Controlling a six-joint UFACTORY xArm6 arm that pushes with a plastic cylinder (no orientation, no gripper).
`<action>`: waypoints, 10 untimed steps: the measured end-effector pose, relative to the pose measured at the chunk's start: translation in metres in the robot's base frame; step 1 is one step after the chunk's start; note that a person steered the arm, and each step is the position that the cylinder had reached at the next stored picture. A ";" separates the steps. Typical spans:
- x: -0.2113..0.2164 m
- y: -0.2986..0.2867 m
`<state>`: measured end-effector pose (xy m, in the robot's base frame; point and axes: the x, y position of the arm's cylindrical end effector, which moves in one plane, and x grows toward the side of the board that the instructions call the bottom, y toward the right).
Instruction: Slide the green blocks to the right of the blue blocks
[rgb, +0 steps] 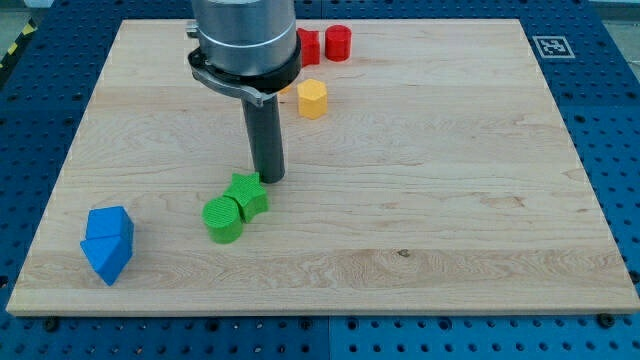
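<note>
green pair already right of the blues, tip parked at the star

there's no pincer on this rig, so nothing is released or clenched; the arm ends in a dark rod. my tip (268, 179) sits on the worktop (450, 200) right at the top-right edge of the green star block (247, 193), touching or just about (hard to call at this size). the green cylinder (222, 219) is pressed against the star's lower-left side, so the two would likely move as a clump.

the two blue blocks (108, 243), angular and stacked or butted together (can't tell which), sit near the view's bottom-left corner, well apart from the greens. the greens lie to the view's right of them, so the task reads as roughly met, though they are a bit higher up the board.

tip placement looks like the contact side for a shove down-left, which would bring the greens nearer the blues.

room: wide open board to the view's right and bottom-right. yellow hexagonal block and red blocks (328, 43) are near the top edge, clear of any path. blues are close to the left and bottom edges, little margin there.
</note>
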<state>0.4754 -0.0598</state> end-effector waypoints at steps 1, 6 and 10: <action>0.002 0.000; 0.047 -0.012; 0.047 -0.055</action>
